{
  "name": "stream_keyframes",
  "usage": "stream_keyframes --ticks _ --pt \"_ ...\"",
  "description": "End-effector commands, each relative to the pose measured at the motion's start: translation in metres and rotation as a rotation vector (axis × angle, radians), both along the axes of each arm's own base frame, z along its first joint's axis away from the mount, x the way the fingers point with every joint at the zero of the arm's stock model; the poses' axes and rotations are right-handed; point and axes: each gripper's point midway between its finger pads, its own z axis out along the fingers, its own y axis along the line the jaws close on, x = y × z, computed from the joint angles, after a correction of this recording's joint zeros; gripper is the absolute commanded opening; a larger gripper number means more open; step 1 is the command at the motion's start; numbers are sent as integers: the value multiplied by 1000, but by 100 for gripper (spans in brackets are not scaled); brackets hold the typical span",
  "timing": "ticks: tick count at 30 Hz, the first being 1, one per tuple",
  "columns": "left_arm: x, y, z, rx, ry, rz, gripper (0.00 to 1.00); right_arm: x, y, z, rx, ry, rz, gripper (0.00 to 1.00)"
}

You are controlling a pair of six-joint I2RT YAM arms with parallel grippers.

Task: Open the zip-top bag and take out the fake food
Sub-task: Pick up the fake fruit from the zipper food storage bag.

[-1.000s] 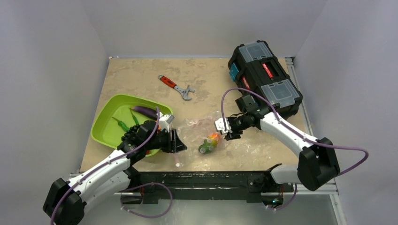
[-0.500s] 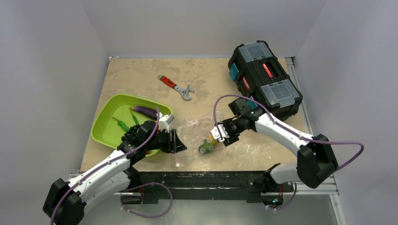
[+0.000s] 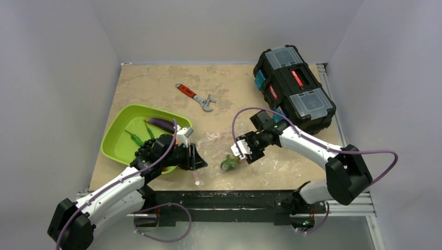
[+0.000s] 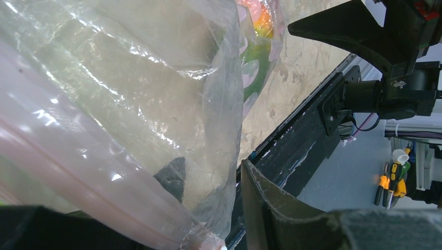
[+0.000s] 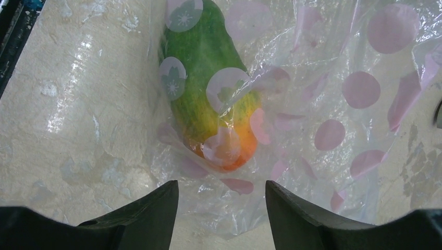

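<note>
Scanning from the far left, find a green tray (image 3: 112, 141) on the tan table (image 3: 156, 83), holding part of the fake food: a dark purple eggplant (image 3: 159, 124) and slim green pods (image 3: 136, 138). Moving right, meet the left gripper (image 3: 195, 156) just past the tray's near right corner, low at the left edge of the zip-top bag (image 3: 213, 147). Looking through the left wrist camera, see that gripper (image 4: 208, 232) with jaws partly apart, the bag's clear crinkly plastic (image 4: 130, 94) filling the gap and most of the view, and the pink zip strip (image 4: 78, 174) slanting across the lower left. Cannot tell whether pinching the plastic or merely resting against it. Farther back, well apart from both arms, note a red-handled wrench (image 3: 195, 97) flat on the table. Continuing right, see the bag between the two grippers, its left end raised off the table, enclosing one more piece of fake food, a green-to-orange fruit (image 3: 229, 162), near its right end. Switching to the right wrist camera, find the same fruit (image 5: 208, 88) under plastic printed with pale pink dots, orange end toward the fingers. Next, the right gripper (image 3: 237, 154), just beside the fruit, jaws spread wide and gripping nothing, fingertips (image 5: 156, 208) flanking a bit of plastic short of the orange end. Ending at the far right, find a black toolbox (image 3: 294, 86) at the table's back corner.
</note>
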Motion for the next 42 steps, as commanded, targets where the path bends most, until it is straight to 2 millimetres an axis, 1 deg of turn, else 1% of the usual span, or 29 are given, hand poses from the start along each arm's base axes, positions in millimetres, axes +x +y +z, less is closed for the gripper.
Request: stream_keyframes --ticks 1,7,10,14,18,20,22,24,25,27,28,31,33,35,38,40,42 --pt "2 -6 6 -36 -26 -13 42 3 4 0 6 -22 2 62" --pt "2 -7 8 -43 -28 -18 42 2 7 -3 0 -19 12 63" --pt "2 -8 7 -43 -24 -18 41 1 11 -6 2 -13 17 62" --pt "2 -11 6 -50 -17 -25 40 -1 24 -12 0 -7 17 59" --pt "1 -15 4 -54 -8 -38 35 -1 41 -18 1 -13 5 54" --pt "1 -17 4 -59 -5 -43 32 0 49 -20 5 -10 -5 49" --pt "1 -19 5 -64 -4 -48 30 1 57 -20 12 -15 -27 43" --pt "0 -21 4 -66 1 -53 27 4 64 -20 24 -28 -54 35" --pt "0 -22 5 -68 1 -56 26 7 68 -19 37 -34 -79 30" --pt "-2 -24 4 -67 12 -60 22 15 75 -14 72 -39 -146 19" --pt "0 -27 8 -84 -5 -63 21 19 79 -11 92 -38 -179 15" --pt "1 -32 10 -97 -7 -70 17 27 90 1 158 -12 -276 4" --pt "2 -34 10 -102 -3 -72 15 30 98 9 203 24 -336 0" --pt "2 -37 10 -110 -2 -74 14 32 100 11 216 46 -379 0" --pt "2 -42 13 -130 -3 -84 14 35 95 8 205 48 -407 0" --pt "2 -46 17 -150 -6 -92 14 46 85 8 200 36 -454 0" --pt "1 -47 19 -164 -10 -98 14 62 69 10 203 17 -506 0"
